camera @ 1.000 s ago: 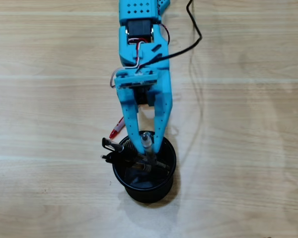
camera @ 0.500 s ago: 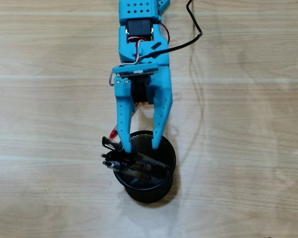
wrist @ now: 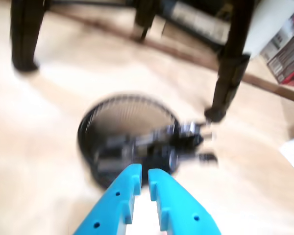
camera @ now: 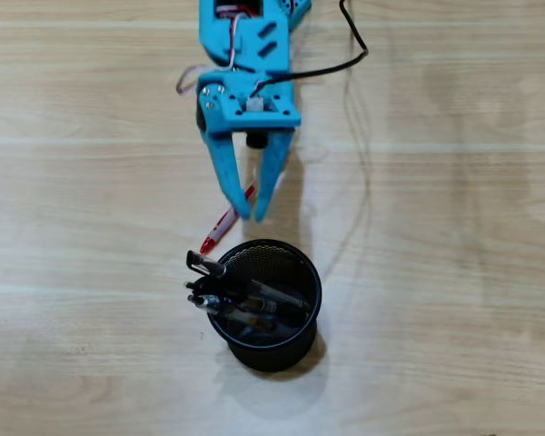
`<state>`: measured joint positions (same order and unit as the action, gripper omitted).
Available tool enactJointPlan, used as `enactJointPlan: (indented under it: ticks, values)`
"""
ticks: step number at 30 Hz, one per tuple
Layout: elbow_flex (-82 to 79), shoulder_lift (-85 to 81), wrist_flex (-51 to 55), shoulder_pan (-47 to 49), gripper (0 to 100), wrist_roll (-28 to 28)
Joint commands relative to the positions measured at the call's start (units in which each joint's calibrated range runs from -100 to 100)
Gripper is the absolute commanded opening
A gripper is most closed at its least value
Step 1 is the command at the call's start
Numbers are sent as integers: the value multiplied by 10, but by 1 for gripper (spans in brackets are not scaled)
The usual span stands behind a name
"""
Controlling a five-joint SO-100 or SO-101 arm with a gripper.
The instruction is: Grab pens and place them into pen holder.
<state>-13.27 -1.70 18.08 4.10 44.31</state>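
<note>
A black mesh pen holder stands on the wooden table and holds several dark pens that lean out to its left. My blue gripper is just above the holder in the overhead view. It is empty and nearly shut above a red and white pen, whose red tip points down-left toward the holder's rim. In the blurred wrist view the fingertips of the gripper nearly touch, with only a narrow gap between the fingers. There the holder and its pens lie right ahead.
A black cable runs from the arm across the table at the top right. In the wrist view, black furniture legs stand beyond the table, and a red box is at the far right.
</note>
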Motion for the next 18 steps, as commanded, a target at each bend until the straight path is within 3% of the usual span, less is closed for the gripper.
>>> enactJointPlan:
  ticks: [1, 6, 13, 18]
  values:
    - [18, -88, 203, -21, 2, -73]
    - [80, -86, 355, -24, 2, -133]
    - [84, -93, 384, -41, 2, -130]
    - [61, -91, 383, -55, 2, -25]
